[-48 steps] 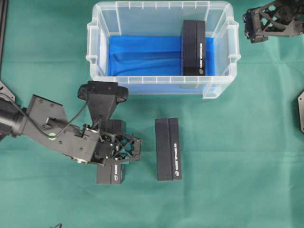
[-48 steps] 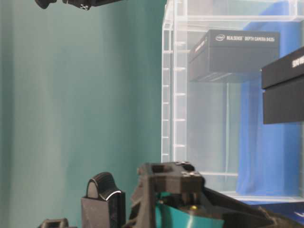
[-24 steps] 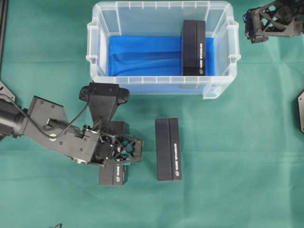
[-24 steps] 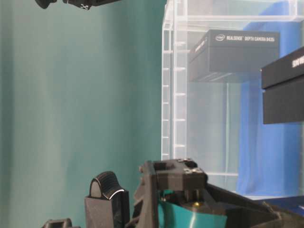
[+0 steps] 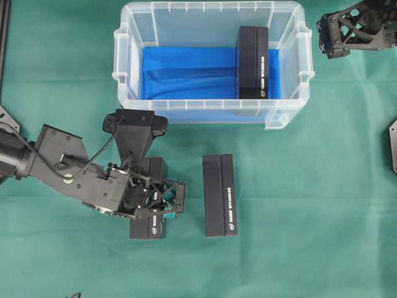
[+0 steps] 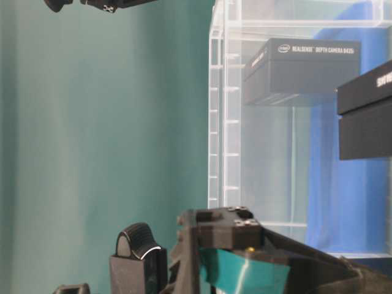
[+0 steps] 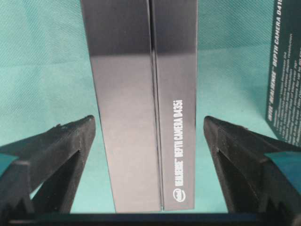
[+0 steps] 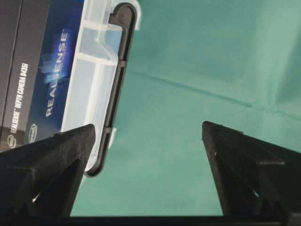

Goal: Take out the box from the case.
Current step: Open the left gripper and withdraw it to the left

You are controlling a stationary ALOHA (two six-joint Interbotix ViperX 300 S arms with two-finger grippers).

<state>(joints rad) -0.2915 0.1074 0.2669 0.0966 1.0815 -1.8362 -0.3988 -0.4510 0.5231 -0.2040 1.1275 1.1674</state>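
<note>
Green cloth, case (image 5: 214,15) at the back, one box (image 5: 253,62) left inside it at the right end.
Left gripper (image 7: 149,136) stands released around a box (image 7: 141,94) already out on the cloth; right gripper (image 8: 149,136) hangs open beside the case. Rigid, light, slick cardboard, probably: pinch the long narrow sides.

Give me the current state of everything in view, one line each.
case: upright on the cloth, no lid, one box inside.
box in the case: on the blue lining, right end.
box under the left gripper: on the cloth, between the jaws, clear of both.
middle box: lying on the cloth, outside the case.
left gripper: open, over its box.
right gripper: open, empty, beside the case's handle.
</note>
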